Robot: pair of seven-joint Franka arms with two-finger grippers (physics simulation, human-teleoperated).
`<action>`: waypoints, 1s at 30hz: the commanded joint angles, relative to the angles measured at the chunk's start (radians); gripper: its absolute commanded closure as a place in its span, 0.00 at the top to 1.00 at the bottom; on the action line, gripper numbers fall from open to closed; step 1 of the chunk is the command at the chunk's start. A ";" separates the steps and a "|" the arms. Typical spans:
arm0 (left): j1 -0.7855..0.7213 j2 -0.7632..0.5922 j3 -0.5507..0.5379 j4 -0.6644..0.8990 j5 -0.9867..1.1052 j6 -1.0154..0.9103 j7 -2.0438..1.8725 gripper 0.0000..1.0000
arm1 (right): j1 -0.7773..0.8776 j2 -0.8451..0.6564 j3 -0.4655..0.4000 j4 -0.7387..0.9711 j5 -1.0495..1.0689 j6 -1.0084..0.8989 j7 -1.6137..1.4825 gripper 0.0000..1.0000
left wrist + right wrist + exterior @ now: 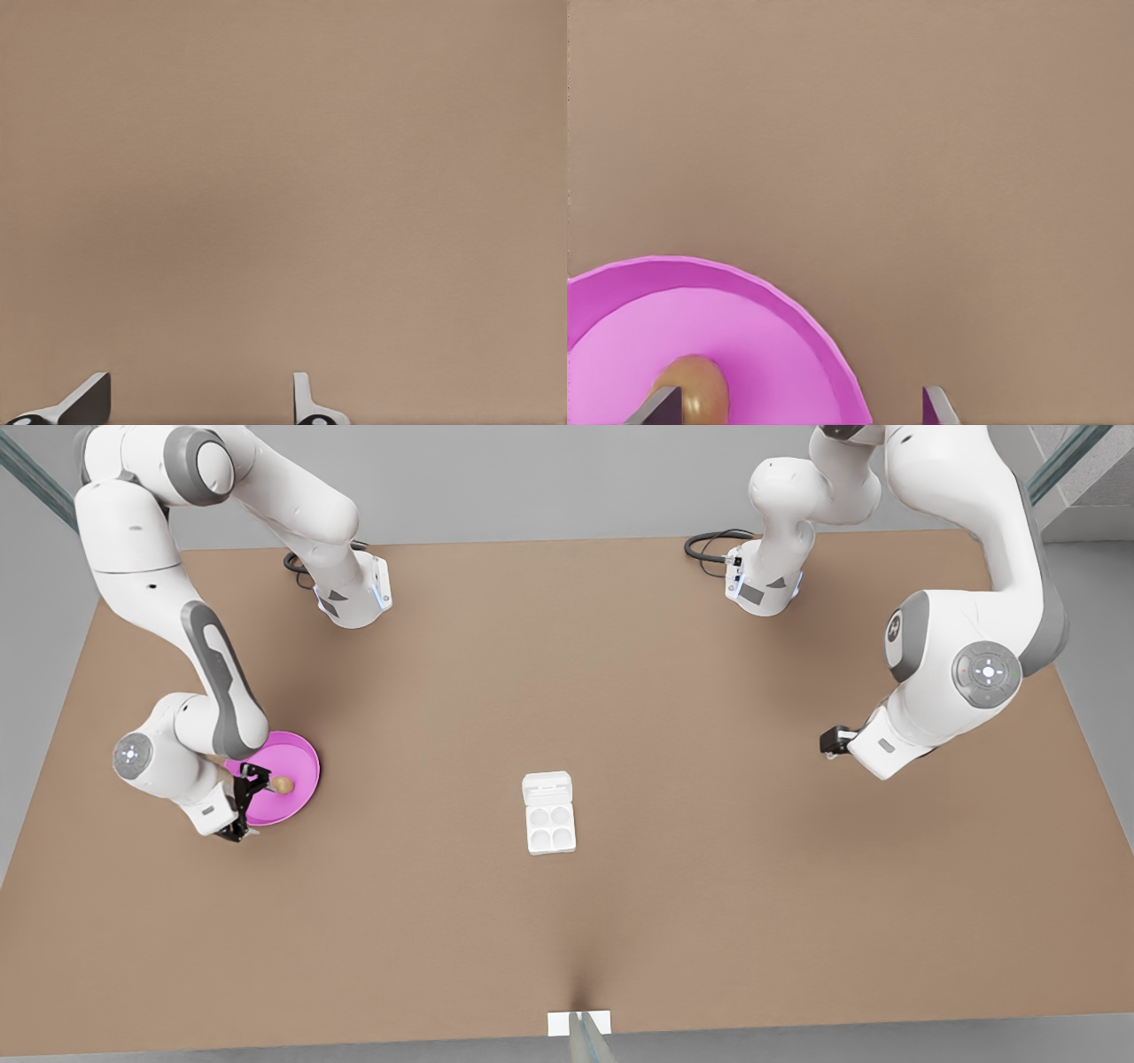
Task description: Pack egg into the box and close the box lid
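Observation:
The tan egg (pixel 282 784) lies on a round pink plate (pixel 297 757) at the front view's left. My right gripper (pixel 244 806) hangs open over the plate's near rim. In the right wrist view the egg (pixel 700 387) sits just beside one fingertip (pixel 658 408) of the right gripper (pixel 797 412), on the plate (pixel 780 328). The white box (pixel 550 829) stands mid-table with its four cups bare and its lid (pixel 547 788) folded open on the far side. My left gripper (pixel 834 740) waits at the front view's right, open over bare table (pixel 197 403).
Both arm bases (pixel 354 598) (pixel 762 584) stand at the table's far edge with black cables beside them. A small white tag (pixel 579 1023) sits at the near edge. Brown tabletop (pixel 709 868) spreads around the box on all sides.

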 commanded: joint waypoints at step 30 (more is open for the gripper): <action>0.001 0.016 0.000 0.001 0.002 0.009 -0.006 1.00 | -0.022 -0.056 0.000 -0.183 0.002 0.120 0.100 1.00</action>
